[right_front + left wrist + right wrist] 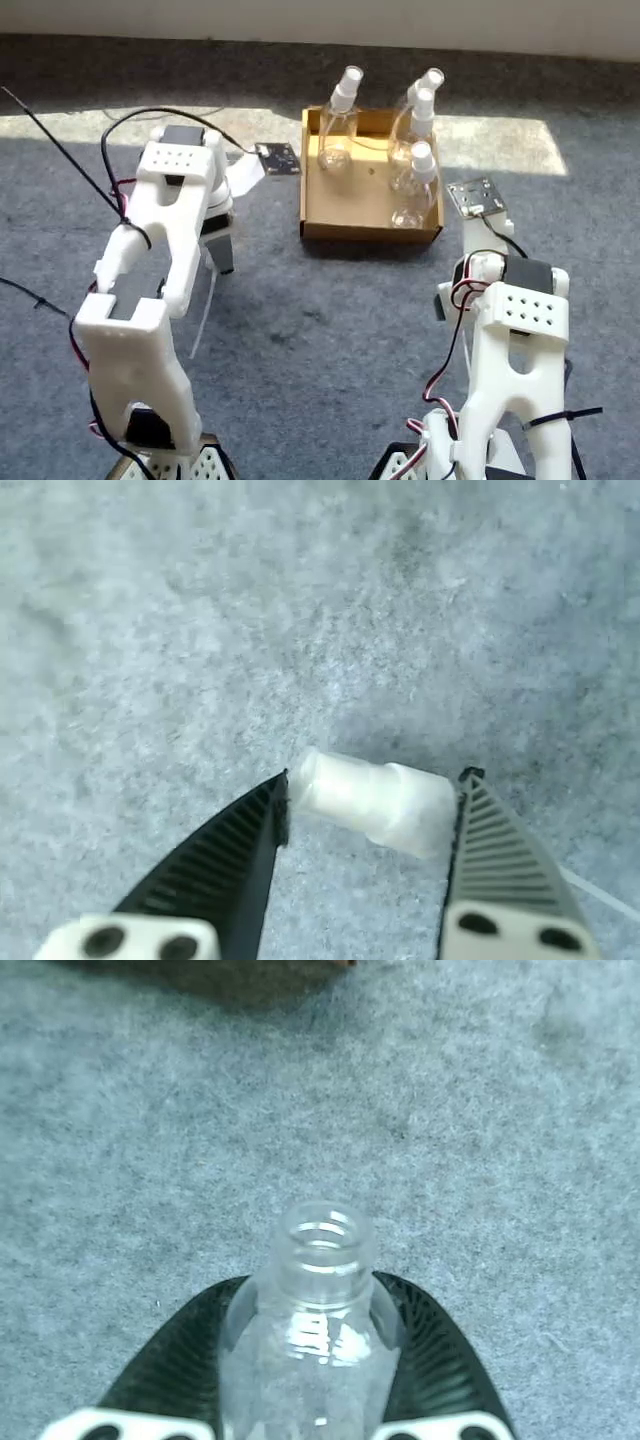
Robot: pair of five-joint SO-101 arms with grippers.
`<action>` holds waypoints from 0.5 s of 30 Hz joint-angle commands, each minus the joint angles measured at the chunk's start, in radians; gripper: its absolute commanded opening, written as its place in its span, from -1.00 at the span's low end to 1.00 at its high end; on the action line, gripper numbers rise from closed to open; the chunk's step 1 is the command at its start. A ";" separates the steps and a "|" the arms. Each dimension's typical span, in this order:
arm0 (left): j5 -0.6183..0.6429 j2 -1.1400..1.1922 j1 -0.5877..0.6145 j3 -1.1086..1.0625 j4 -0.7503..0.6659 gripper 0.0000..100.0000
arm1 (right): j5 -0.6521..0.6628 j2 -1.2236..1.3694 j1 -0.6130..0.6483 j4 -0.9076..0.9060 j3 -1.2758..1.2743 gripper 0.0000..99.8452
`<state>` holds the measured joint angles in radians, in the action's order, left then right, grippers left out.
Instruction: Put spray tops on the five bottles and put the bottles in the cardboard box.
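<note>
My left gripper (372, 815) is part open around a white spray top (375, 802), lying sideways between the black fingers just above the carpet. In the high view that gripper (220, 255) sits left of the cardboard box (322, 228), and the top's thin dip tube (203, 312) shows below it. My right gripper (310, 1360) is shut on a clear bottle (315, 1290) with an open neck and no top. The right arm (515, 340) stands in front of the box's right corner. Several capped bottles (415, 170) stand in the box.
A small dark board (276, 158) lies left of the box and another (478, 197) at its right. Black cables (60, 150) run across the grey carpet (330, 330) at the left. Open carpet lies between the arms.
</note>
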<state>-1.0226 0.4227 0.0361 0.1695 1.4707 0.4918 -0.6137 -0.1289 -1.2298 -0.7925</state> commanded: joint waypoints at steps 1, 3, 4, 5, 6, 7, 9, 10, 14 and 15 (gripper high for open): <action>0.110 -0.226 0.010 -0.090 -0.054 -0.56 | -0.006 -0.031 0.008 0.002 0.007 -0.99; 0.152 -0.292 0.010 -0.168 -0.107 -0.55 | -0.006 -0.031 0.008 0.002 0.007 -0.99; 0.166 -0.321 0.013 -0.208 -0.141 -0.55 | -0.006 -0.031 0.008 0.002 0.007 -0.99; 0.173 -0.340 0.013 -0.248 -0.172 -0.54 | -0.006 -0.031 0.008 0.002 0.007 -0.99; 0.180 -0.346 0.015 -0.286 -0.195 -0.51 | -0.006 -0.031 0.008 0.002 0.007 -0.99; 0.180 -0.346 0.015 -0.317 -0.213 -0.47 | -0.006 -0.031 0.008 0.002 0.007 -0.99; 0.175 -0.344 0.015 -0.371 -0.242 -0.42 | -0.006 -0.031 0.008 0.002 0.007 -0.99; 0.175 -0.344 0.015 -0.392 -0.255 -0.42 | -0.006 -0.031 0.008 0.002 0.007 -0.99; 0.181 -0.360 0.016 -0.398 -0.258 -0.46 | -0.006 -0.031 0.007 0.001 0.007 -0.99; 0.195 -0.372 0.018 -0.383 -0.258 -0.46 | -0.006 -0.031 0.007 -0.001 0.007 -0.99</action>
<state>-0.8462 0.1312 0.0391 -0.2325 1.2252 0.4918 -0.6137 -0.1289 -1.2298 -0.7925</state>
